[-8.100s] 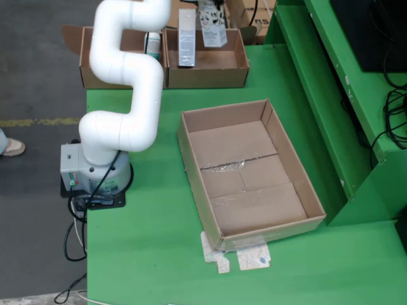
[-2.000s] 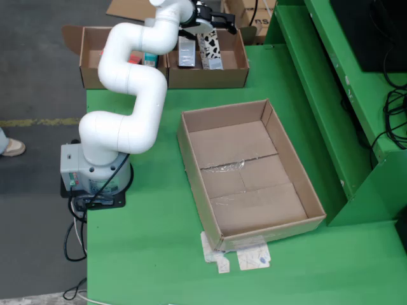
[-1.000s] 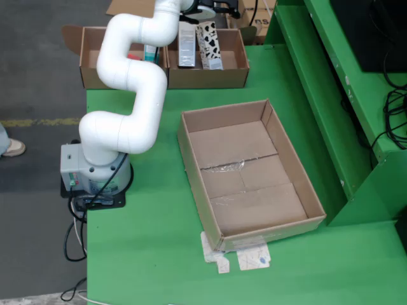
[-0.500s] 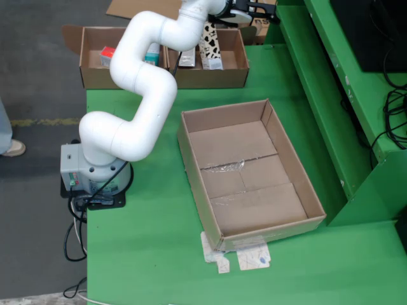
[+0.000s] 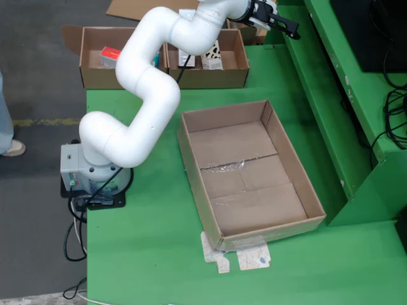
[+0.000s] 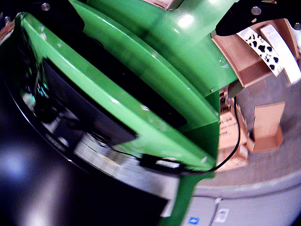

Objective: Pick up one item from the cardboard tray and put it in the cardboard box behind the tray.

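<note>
Tray (image 5: 251, 168): lies empty on the green table (image 5: 152, 254) | Boxes behind tray: right box (image 5: 216, 60) holds a spotted packet (image 5: 213, 54); left box (image 5: 102, 60) holds a red item (image 5: 109, 56) | Gripper (image 5: 280, 22): beyond right box, nothing visibly held, open or closed cannot be told | Progress: judged delivered or nearly | Hidden: box contents partly behind the arm (image 5: 152, 95); wrist view blurred.

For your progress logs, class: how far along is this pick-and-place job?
Looks near done: the tray is empty, and items already lie in the boxes behind. In hand: the end effector hangs past those boxes; whether it holds anything is unclear. Left: nothing visible to pick in the tray.
</note>
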### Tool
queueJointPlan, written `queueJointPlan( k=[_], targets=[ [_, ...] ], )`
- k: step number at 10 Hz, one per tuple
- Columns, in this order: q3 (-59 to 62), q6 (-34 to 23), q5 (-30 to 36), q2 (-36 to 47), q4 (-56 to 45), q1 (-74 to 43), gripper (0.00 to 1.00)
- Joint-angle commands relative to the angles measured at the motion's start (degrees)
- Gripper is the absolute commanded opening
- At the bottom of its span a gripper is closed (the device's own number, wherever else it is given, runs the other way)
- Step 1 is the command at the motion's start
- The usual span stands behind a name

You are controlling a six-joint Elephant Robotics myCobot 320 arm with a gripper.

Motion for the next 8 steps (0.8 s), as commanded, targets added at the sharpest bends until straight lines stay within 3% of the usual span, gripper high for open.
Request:
queueJointPlan(
  k=[1,2,3,5,8],
  targets=[
    [1.5,6.8,20.9,11.9,-46.4,-41.8,1.0],
    [1.5,6.8,20.9,11.9,-46.4,-41.8,1.0],
    [1.5,3.7,23.7,11.9,-51.0,-51.9,1.0],
    [1.5,2.1,26.1,11.2,-53.5,-57.7,1.0],
    [1.5,2.0,27.9,11.3,-58.0,-61.8,1.0]
  ],
)
